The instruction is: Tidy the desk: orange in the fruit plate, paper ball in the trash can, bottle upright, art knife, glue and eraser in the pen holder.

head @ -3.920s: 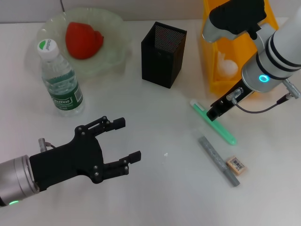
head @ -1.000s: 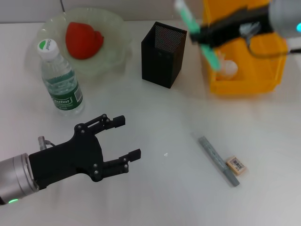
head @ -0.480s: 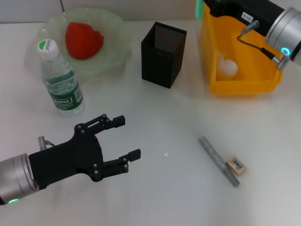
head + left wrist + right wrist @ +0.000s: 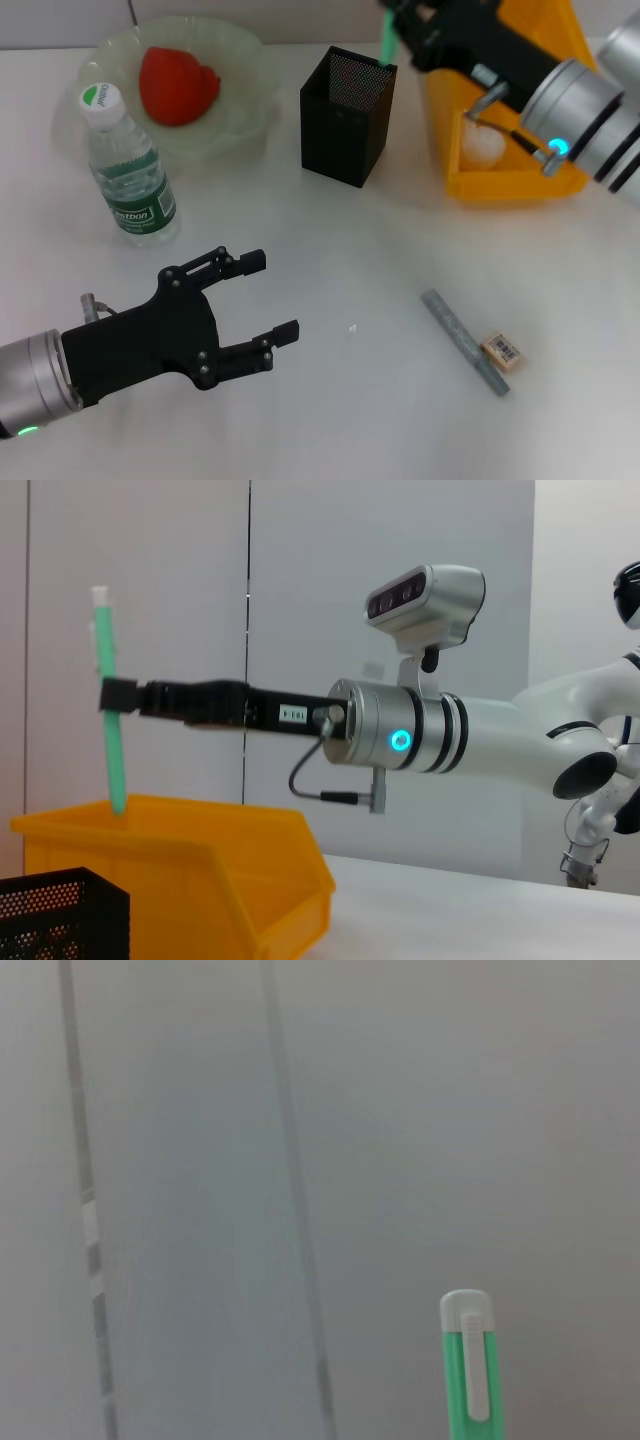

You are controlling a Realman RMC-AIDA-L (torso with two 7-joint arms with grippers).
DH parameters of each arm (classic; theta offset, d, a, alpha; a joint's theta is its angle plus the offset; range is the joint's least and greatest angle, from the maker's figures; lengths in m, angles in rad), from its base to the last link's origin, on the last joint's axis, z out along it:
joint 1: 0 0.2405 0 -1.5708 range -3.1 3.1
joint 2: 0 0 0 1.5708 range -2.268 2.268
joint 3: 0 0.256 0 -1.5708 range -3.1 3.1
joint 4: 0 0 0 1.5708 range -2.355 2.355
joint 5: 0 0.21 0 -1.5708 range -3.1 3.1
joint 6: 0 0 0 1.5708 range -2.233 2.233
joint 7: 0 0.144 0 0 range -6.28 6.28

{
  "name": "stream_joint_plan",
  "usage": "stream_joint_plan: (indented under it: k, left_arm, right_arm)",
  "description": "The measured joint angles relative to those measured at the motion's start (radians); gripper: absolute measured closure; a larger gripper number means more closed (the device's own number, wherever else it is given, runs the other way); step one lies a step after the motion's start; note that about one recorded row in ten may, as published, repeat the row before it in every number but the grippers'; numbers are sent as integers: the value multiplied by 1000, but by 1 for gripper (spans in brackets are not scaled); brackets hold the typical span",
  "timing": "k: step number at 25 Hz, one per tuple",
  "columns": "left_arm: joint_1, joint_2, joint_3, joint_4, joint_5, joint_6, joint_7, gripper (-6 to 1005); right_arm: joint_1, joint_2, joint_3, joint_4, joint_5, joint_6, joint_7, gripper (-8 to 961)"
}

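While left fingers idle spread, right fingers pinch the art knife upright above pen holder.

a white desk top fills the head view, evenly lit; behind it stands a pale grey panelled wall with thin vertical seams; one seam looks dashed, perhaps a joint strip; no floor visible.
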Motion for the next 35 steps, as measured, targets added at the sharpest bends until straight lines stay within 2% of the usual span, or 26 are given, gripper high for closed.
stream_joint_plan:
  k: [5,22,32,34,35]
  left_arm:
    - [3,0,0,0,0,0,3,188]
    - [3,0,0,-3,0,0,8,188]
    - [2,0,-2,-3,0,0,8,188]
    - [2,0,-2,-3,0,0,8,189]
    - [2,0,-3,-3,0,0,8,189]
  right_arm:
    - [33,2,-44,18,-25,48,13,713]
    - [93,5,-53,38,-58,155,44,689]
    - [60,6,-51,29,-62,145,40,675]
    - [39,6,-49,5,-63,144,40,594]
    - [1,4,-48,-50,-64,141,51,553]
